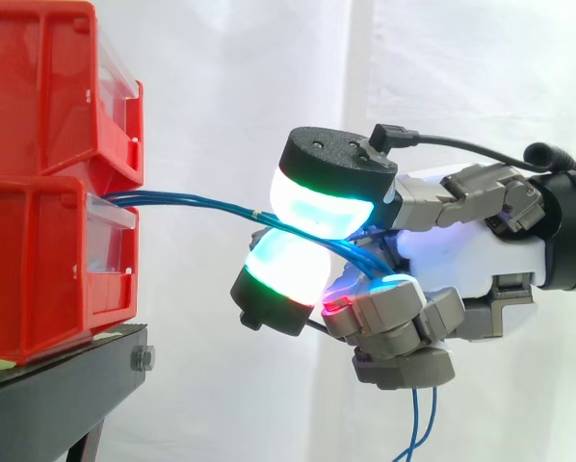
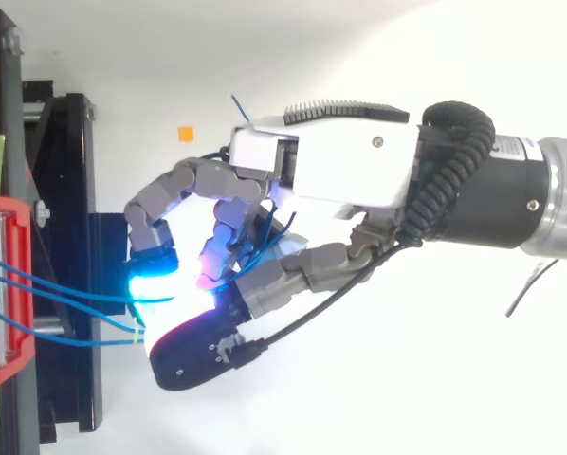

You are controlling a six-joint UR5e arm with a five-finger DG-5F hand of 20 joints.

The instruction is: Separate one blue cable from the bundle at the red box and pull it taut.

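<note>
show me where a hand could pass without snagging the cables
Free: the gap above the blue cables, between the upper red bin and the hand; also below them, between the lower red bin, the black stand and the hand. Crowded: at the fingers, pinched on the cables, with loose ends hanging beneath.

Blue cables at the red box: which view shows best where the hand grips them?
The side view: the blue cables leave the lower red box as a bundle and pass between two glowing pads of the hand. The top view shows them fanned apart at the box, the grip lost in glow.
</note>
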